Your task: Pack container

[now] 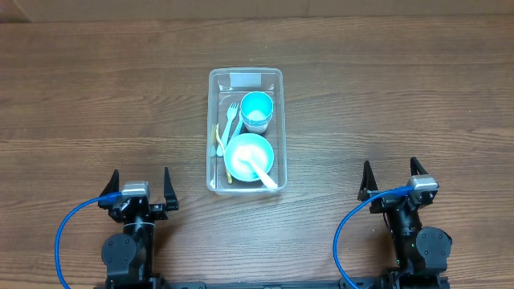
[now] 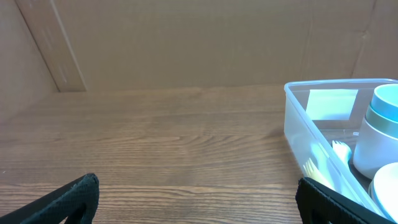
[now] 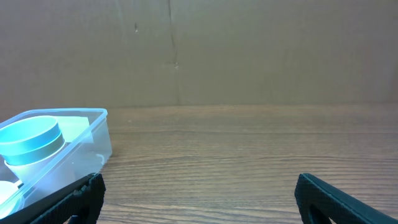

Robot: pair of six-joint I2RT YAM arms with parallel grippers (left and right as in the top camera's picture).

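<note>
Container (image 1: 245,72) sat mid-surface (image 1: 96,96), bowl (image 1: 243,151) and fork (image 1: 231,114) inside. Thin clear plastic: likely light, flexy, slick; rim looked the best hold. Left end effector (image 1: 140,177) and right end effector (image 1: 390,172) gaped wide, empty, near side.

Table (image 1: 361,96): brown wood-grain top, running across the full overhead view, evenly lit with a faint sheen and no hard shadows. Backdrop: plain cardboard panels (image 2: 186,43) standing at the table's far edge. One vertical seam (image 3: 171,50) shows in the right wrist view, and a slanted strip (image 2: 56,50) in the left.
</note>
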